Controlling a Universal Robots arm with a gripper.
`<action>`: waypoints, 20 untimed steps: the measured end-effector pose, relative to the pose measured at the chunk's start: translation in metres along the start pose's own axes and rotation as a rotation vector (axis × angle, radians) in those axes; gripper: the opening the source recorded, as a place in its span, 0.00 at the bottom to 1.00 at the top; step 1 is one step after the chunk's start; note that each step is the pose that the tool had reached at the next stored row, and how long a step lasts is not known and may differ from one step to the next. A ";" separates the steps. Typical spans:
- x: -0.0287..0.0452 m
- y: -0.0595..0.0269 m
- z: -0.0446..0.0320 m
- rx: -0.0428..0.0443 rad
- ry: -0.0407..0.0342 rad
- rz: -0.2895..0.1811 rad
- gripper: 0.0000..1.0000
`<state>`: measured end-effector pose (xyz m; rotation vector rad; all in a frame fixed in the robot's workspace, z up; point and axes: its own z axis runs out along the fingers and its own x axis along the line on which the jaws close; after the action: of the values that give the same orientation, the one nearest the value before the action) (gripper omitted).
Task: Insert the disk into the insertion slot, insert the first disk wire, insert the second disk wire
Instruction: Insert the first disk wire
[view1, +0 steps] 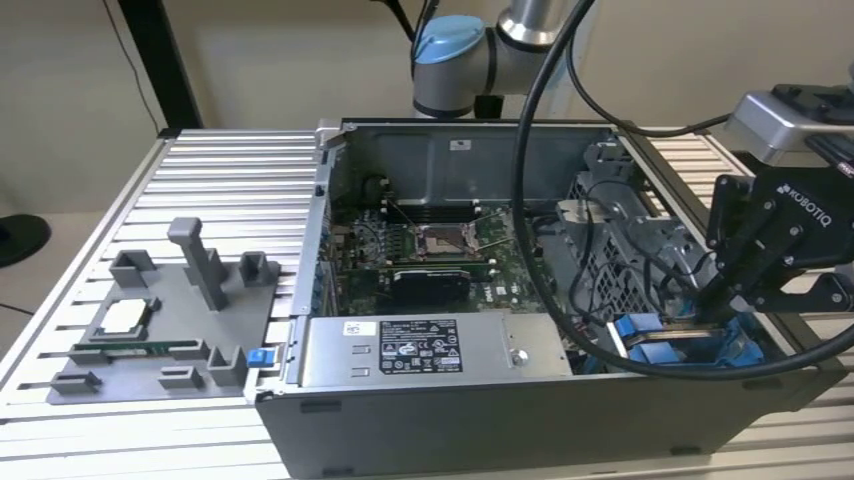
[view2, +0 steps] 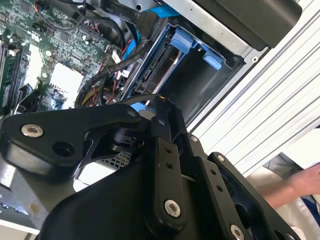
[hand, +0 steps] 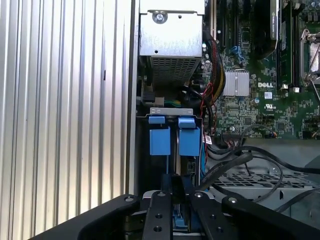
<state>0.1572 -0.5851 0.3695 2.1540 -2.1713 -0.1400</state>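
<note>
The disk (hand: 173, 159) stands edge-on in the insertion slot (hand: 170, 112) at the case's front corner. Its blue carrier tabs (hand: 160, 141) are up, and they also show as blue carrier (view1: 665, 345) in the exterior view and as blue tabs (view2: 182, 40) in the second wrist view. My gripper (hand: 179, 181) hangs right over the disk's other end, its fingers (hand: 159, 220) drawn close together. A black disk wire (hand: 227, 164) runs from the drive cage to the fingertips and seems pinched between them. In the second wrist view the gripper (view2: 155, 100) meets a black wire (view2: 107, 75) at the disk's edge.
The grey labelled power-supply box (view1: 400, 350) sits along the case's front beside the motherboard (view1: 427, 255). A grey fixture (view1: 154, 330) with parts lies on the ribbed table at the exterior view's left. Loose cables (view1: 627, 270) cross the drive cage. A person's hand (view2: 300, 184) is near the table edge.
</note>
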 end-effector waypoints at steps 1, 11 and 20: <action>0.0000 0.0000 0.0000 0.0000 0.0000 0.000 0.00; 0.0000 -0.0016 0.0019 -0.0116 0.0000 0.000 0.00; -0.0011 -0.0111 0.0044 -0.0117 0.0001 0.000 0.00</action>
<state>0.1677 -0.5840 0.3638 2.1477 -2.1650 -0.1522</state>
